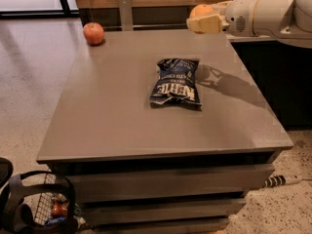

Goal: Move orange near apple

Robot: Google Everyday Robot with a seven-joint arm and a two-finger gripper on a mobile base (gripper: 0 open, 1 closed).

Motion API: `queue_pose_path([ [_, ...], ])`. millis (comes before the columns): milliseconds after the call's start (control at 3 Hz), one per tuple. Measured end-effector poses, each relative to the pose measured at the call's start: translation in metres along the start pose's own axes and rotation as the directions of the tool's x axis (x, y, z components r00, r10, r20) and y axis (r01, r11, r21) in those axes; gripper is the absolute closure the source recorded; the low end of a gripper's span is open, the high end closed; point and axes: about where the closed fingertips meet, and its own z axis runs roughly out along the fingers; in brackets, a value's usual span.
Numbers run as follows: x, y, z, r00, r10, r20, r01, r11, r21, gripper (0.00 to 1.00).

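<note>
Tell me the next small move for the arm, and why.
Probably sweep the gripper along the table's far edge toward the apple: it holds the orange above one far corner, and the apple sits at the other. The chip bag lies mid-table, clear of that path.

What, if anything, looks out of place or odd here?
Nothing spilled or damaged. The apple sits right by the table's far left corner, where it might roll off. The gripper holds the orange above the far right edge.
</note>
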Motion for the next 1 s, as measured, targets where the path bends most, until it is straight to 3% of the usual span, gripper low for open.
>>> queue_pose_path([
  [333,0.017,-0.013,0.066,0.997,-0.017,-0.081,0.010,0.9960,-0.089,1.00],
  [667,0.018,-0.020,0.119,0.991,-0.060,-0.121,0.044,0.9905,-0.130,1.00],
  [1000,0.019,-0.018,0.160,0.992,-0.066,-0.107,0.047,0.9851,-0.166,1.00],
])
